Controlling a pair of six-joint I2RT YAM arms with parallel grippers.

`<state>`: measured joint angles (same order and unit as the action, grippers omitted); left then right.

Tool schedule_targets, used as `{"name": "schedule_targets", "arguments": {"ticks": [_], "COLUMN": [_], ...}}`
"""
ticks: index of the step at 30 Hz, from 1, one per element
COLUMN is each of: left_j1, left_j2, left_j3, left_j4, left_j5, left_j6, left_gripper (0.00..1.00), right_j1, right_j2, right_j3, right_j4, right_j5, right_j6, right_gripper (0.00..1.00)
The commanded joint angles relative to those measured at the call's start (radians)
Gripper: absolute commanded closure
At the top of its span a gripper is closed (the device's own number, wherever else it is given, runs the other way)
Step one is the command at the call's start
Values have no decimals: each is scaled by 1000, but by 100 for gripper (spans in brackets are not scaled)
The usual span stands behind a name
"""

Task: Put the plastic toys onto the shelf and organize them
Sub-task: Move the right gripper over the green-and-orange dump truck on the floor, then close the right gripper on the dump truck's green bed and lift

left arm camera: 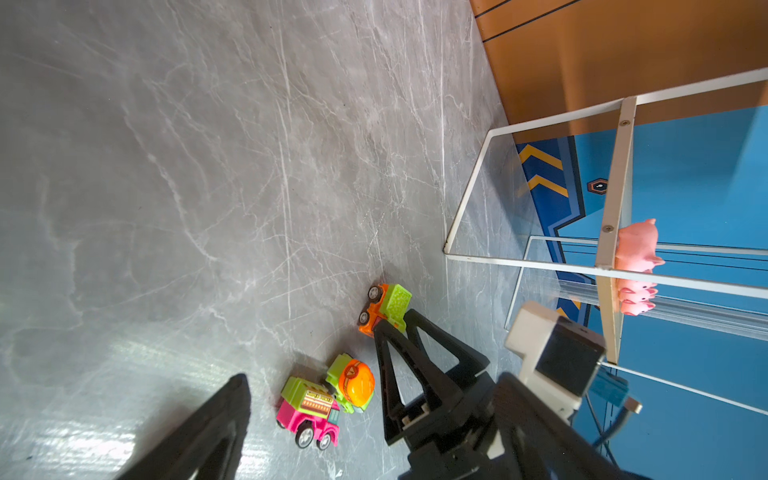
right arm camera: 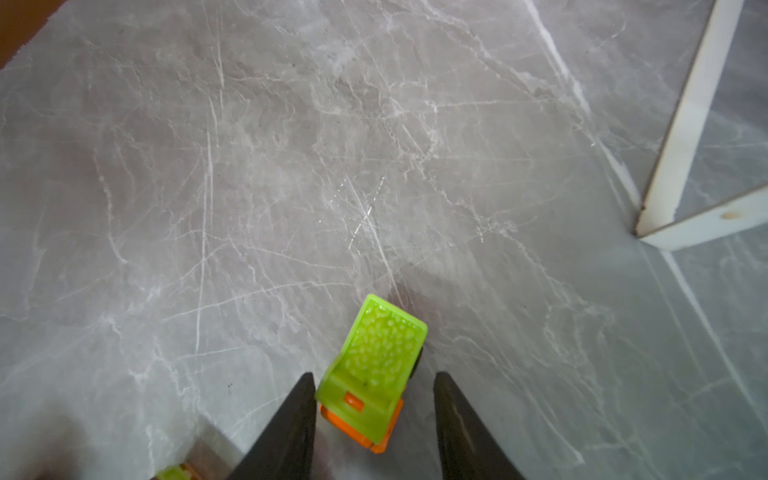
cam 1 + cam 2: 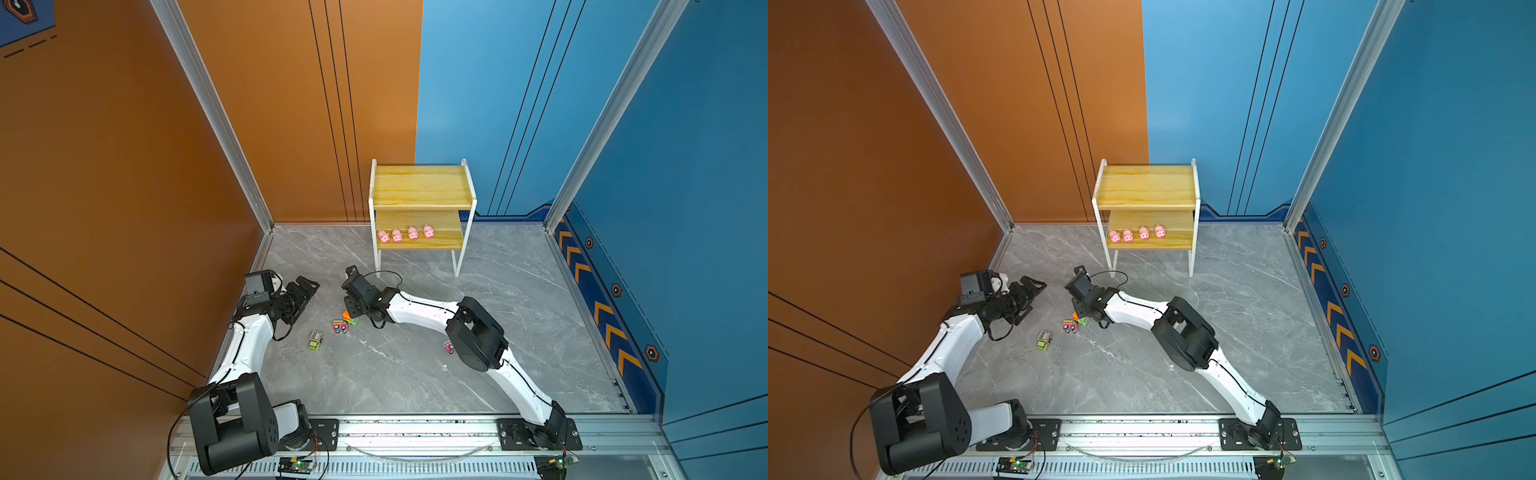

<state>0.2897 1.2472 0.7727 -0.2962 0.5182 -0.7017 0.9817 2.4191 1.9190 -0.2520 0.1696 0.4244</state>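
Four pigs (image 3: 412, 233) (shelved); five trucks (image 3: 316, 340).

Pink pigs (image 3: 412, 233); a yellowish, wood-grained shelf (image 3: 422, 187) framed in white; a grey tabletop (image 3: 415, 374) veined white. The dump truck (image 2: 374, 370) is orange with a pebbled lime-green bed, the mixer truck (image 1: 353, 384) green with an orange drum, the toy truck (image 1: 309, 409) pink and green.

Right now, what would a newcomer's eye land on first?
Four pink pigs stand in a neat row on the lower board of the shelf, at the back. Nearer, the right gripper straddles an orange-and-green truck, jaws not yet clamped; other bright trucks lie scattered beside it.
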Motion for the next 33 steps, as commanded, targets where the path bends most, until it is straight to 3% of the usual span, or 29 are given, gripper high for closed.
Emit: {"name": "schedule_targets", "arguments": {"ticks": [1, 5, 14, 19, 27, 33], "left_j1": [6, 5, 6, 6, 6, 6], "left_j2": [-11, -8, -11, -14, -15, -12], "left_j3": [-13, -15, -18, -18, -19, -18], "left_j4": [14, 16, 23, 25, 33, 40], "left_j5": [26, 28, 31, 32, 40, 43], "left_j6": [-6, -8, -8, -10, -14, -18], "left_gripper": [8, 7, 7, 7, 7, 8], "right_j1": [4, 5, 2, -8, -69, -89], "right_j2": [20, 25, -23, -153, -417, -499], "right_j3": [21, 25, -48, -261, -706, -890], "right_j4": [-21, -13, 44, 197, 460, 538], "right_j5": [-20, -20, 1, -36, -199, -247], "right_j6": [19, 25, -29, -102, -217, -308], "right_gripper": [55, 56, 69, 71, 70, 68]}}
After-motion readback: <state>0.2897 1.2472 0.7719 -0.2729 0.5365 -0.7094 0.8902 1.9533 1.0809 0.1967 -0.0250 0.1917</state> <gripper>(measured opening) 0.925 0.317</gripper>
